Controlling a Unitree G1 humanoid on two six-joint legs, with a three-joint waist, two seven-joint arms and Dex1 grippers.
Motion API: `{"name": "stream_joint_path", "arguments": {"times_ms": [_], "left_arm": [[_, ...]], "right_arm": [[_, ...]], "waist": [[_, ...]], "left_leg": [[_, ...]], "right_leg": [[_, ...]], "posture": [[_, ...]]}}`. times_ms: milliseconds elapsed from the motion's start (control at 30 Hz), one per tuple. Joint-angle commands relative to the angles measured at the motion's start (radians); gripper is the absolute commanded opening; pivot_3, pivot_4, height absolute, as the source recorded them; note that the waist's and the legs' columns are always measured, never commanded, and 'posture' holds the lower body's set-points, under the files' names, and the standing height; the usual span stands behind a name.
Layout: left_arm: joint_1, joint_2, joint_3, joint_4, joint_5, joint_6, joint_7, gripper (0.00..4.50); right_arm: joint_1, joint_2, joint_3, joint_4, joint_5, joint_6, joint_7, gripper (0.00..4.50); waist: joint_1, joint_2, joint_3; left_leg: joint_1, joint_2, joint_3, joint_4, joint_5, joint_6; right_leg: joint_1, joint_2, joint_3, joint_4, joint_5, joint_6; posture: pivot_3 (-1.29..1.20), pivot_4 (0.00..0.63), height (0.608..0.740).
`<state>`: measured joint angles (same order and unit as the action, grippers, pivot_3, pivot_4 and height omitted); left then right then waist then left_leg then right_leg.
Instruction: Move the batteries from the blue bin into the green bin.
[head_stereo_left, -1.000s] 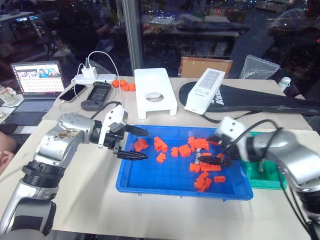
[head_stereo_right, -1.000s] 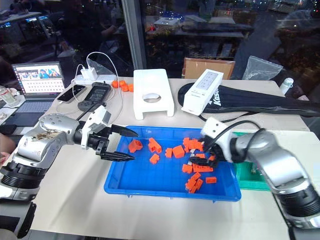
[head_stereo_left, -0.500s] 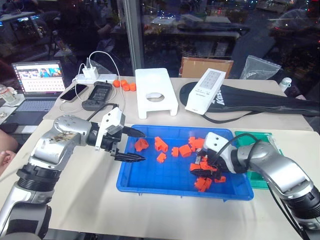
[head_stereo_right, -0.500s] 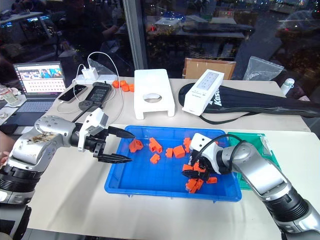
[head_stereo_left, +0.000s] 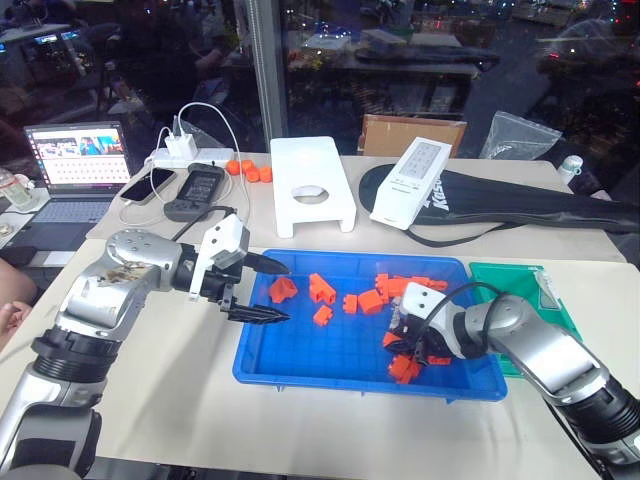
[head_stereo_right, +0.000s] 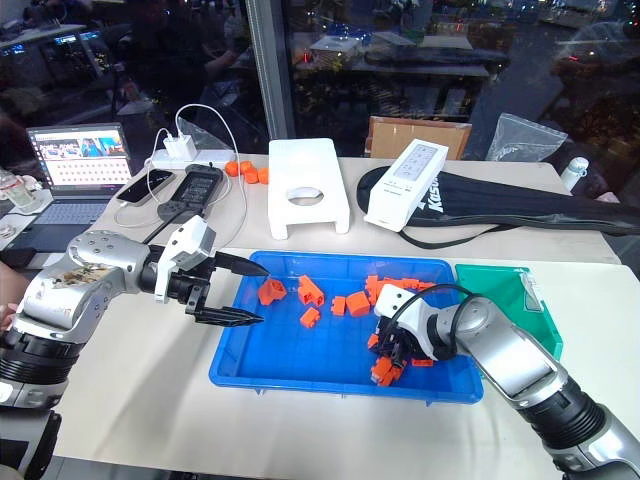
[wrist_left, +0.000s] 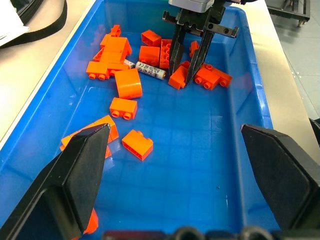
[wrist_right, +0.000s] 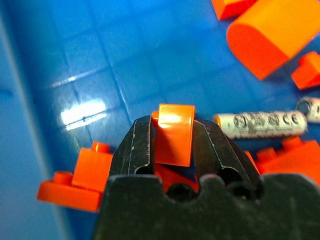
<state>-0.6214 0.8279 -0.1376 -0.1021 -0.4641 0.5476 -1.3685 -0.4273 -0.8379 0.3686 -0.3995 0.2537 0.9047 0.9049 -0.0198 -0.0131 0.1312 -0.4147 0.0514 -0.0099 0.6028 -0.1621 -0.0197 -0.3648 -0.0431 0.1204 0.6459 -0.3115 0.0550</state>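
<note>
The right gripper (wrist_right: 172, 145) sits low in the near right part of the blue bin (head_stereo_left: 300, 365), its fingers (wrist_right: 136, 150) narrowed on an orange brick (wrist_right: 172, 132); a second ago it stood wide and higher above the pile, so it has dropped and pinched, yet what it pinches looks like a brick and not a battery; the task is likely no further along, and a release and fresh aim seem needed. Just beside that gripper lie the batteries (wrist_right: 260, 124), one silver cylinder in full sight and the end of a second past it, both on the bin floor among bricks. At the bin's left edge the left gripper (head_stereo_left: 262, 290) hangs wide and empty, much where it was earlier. Farther right on the tabletop (head_stereo_left: 180, 400) the green bin (head_stereo_left: 545, 300) waits; more of it shows now that the right arm has sunk.
</note>
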Motion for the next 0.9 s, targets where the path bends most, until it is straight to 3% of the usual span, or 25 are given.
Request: {"name": "stream_joint_path", "arguments": {"times_ms": [33, 167, 233, 400, 667, 900], "left_arm": [[-0.017, 0.012, 0.017, -0.018, 0.003, -0.012, -0.005, 4.5], [-0.019, 0.012, 0.016, -0.013, 0.005, -0.014, -0.007, 4.5], [-0.019, 0.014, 0.018, -0.017, 0.003, -0.009, -0.004, 4.5], [-0.016, 0.02, 0.02, -0.02, 0.002, -0.006, -0.005, 4.5], [-0.023, 0.004, 0.004, -0.007, 0.007, -0.018, -0.01, 4.5], [-0.042, -0.016, -0.001, 0.007, 0.016, -0.01, -0.002, 4.5]], "right_arm": [[-0.06, 0.072, -0.035, -0.03, 0.04, 0.005, -0.007, 0.73], [-0.126, 0.176, 0.003, 0.015, 0.026, 0.01, -0.037, 0.73], [-0.143, 0.207, 0.01, 0.022, 0.033, 0.014, -0.035, 1.73], [-0.151, 0.147, -0.027, 0.04, -0.004, -0.001, -0.038, 3.31], [-0.099, -0.042, -0.121, 0.054, -0.003, 0.0, 0.01, 3.31], [-0.065, -0.072, -0.126, 0.074, -0.029, -0.001, -0.003, 3.31]], "waist": [[-0.001, 0.0, 0.0], [-0.007, 0.0, 0.0], [-0.006, 0.0, 0.0], [0.006, 0.0, 0.0], [0.004, 0.0, 0.0], [-0.001, -0.001, 0.0]], "left_leg": [[0.0, 0.0, 0.0, 0.0, 0.0, 0.0], [0.0, 0.0, 0.0, 0.0, 0.0, 0.0], [0.0, 0.0, -0.001, 0.0, 0.0, 0.0], [-0.001, 0.0, -0.001, 0.001, 0.0, 0.0], [-0.001, 0.0, 0.0, 0.0, 0.0, 0.0], [-0.001, 0.0, 0.0, 0.0, 0.0, 0.0]], "right_leg": [[0.0, 0.0, 0.0, 0.0, 0.0, 0.0], [-0.001, 0.0, 0.0, 0.001, 0.0, 0.0], [0.0, 0.0, 0.0, 0.001, 0.0, 0.0], [0.0, 0.0, -0.001, 0.0, 0.001, -0.001], [-0.001, 0.0, 0.0, 0.001, 0.0, -0.001], [-0.001, 0.0, 0.0, 0.001, 0.0, 0.0]], "posture": [[0.0, 0.15, 0.712], [0.0, 0.15, 0.712], [0.0, 0.15, 0.712], [0.0, 0.15, 0.712], [0.0, 0.15, 0.712], [0.0, 0.15, 0.712]]}}
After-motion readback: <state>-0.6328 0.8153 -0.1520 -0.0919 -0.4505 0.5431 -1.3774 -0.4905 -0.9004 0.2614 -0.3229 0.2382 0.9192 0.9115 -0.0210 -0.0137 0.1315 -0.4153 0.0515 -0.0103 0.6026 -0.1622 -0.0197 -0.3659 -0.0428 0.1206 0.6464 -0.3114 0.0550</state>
